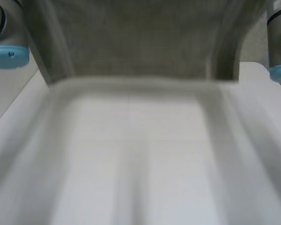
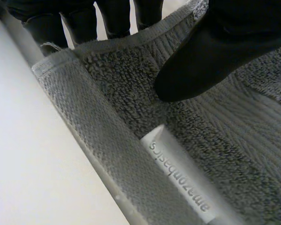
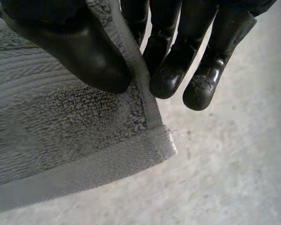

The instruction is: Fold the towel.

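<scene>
1. While the towel (image 1: 140, 42) hung spread between the 2 arms above the table (image 1: 145, 154), both hands had it pinched at an edge, so the step in hand looked like swinging the whole towel up to spread it and lay it out on the table.
2. The left hand (image 2: 201, 61) grasped the towel: its thumb pressed on the pile near the hem, the fingers (image 2: 117, 16) stood behind that edge, and the label (image 2: 178, 180) lay just beside the thumb.
3. The right hand (image 3: 84, 51) also grasped the towel, thumb on the near face and fingers (image 3: 168, 70) behind the edge, close to a corner (image 3: 164, 140) that hung free over the table.
4. To do this well, both pinches should hold firm until the raised edge is laid down; a slack thumb would probably let thick terry slide out.
5. The 2 hands should travel together and level, so the edge stays straight and taut and lands square on the table.
6. The right pinch sat a little in from the corner, so that corner might droop or curl under; laying it down slowly should let it flatten.
7. The label side deserved watching, as I judged it neater folded inside.
8. How much of the towel rested on the table could not be made out.
</scene>
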